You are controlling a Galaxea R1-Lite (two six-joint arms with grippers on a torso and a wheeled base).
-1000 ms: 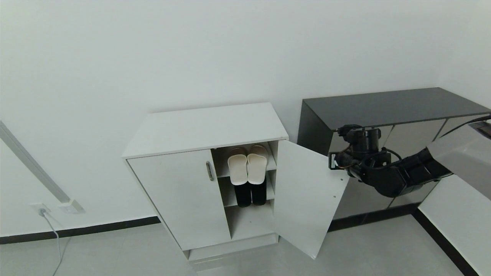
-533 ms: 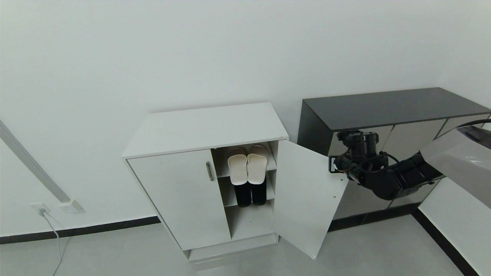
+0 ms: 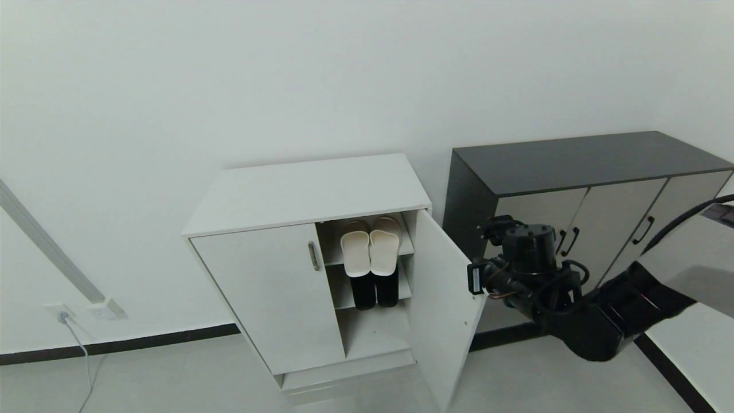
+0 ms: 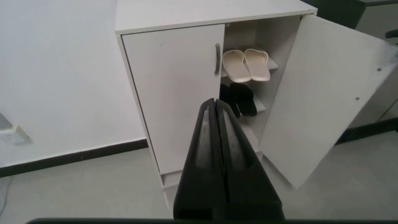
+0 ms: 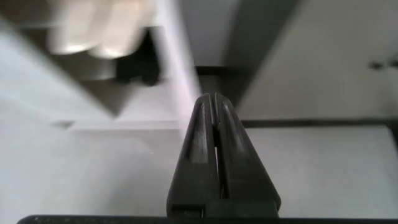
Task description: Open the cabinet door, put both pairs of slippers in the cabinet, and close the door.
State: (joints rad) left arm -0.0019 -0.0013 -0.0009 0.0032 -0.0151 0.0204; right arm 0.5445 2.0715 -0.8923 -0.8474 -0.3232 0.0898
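The right claw (image 5: 214,99) is pressed shut with nothing between its fingers. Its tip sits just beside the free edge of the cabinet's right door (image 3: 444,298), on the door's outer side; whether it touches the panel cannot be told. The door stands partly open, swung out from the white cabinet (image 3: 307,192). Past the door from this claw, inside the cabinet, the cream slippers (image 3: 370,252) lie side by side on the upper shelf. The black slippers (image 3: 375,289) are on the shelf directly below them. A dark sideboard (image 3: 573,158) stands behind this claw. The left claw (image 4: 214,106) is also closed and empty. It is well apart from the cabinet and points towards the shut left door (image 4: 174,93) and its handle (image 4: 217,59).
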